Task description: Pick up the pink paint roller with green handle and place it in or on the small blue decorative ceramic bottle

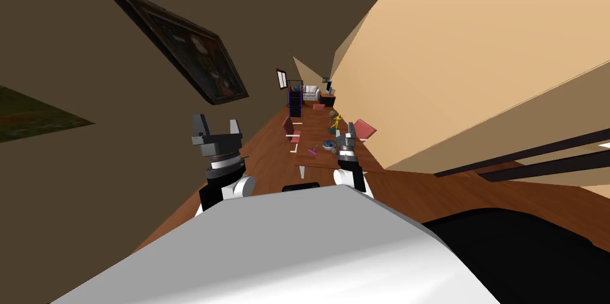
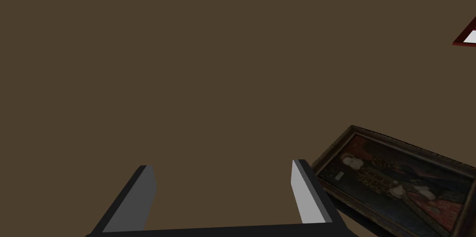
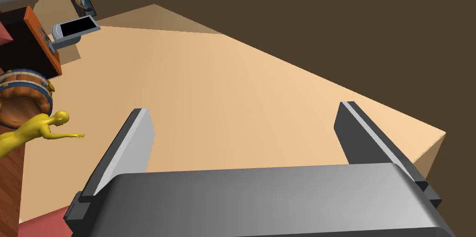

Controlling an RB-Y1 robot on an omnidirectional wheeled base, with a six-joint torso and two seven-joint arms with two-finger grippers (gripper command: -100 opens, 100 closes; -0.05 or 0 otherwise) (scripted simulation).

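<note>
The right tool stands wide open and empty, pointing over a yellow figurine toward a tan wall. It looks held up for the approach, not yet lined up for a grasp. The left tool, also spread open and holding nothing, faces a brown wall, probably parked out of the way. On the brown worktop the pink roller lies flat, with the blue bottle near it. The right arm is the nearer one, so it likely needs to tip down toward the roller.
</note>
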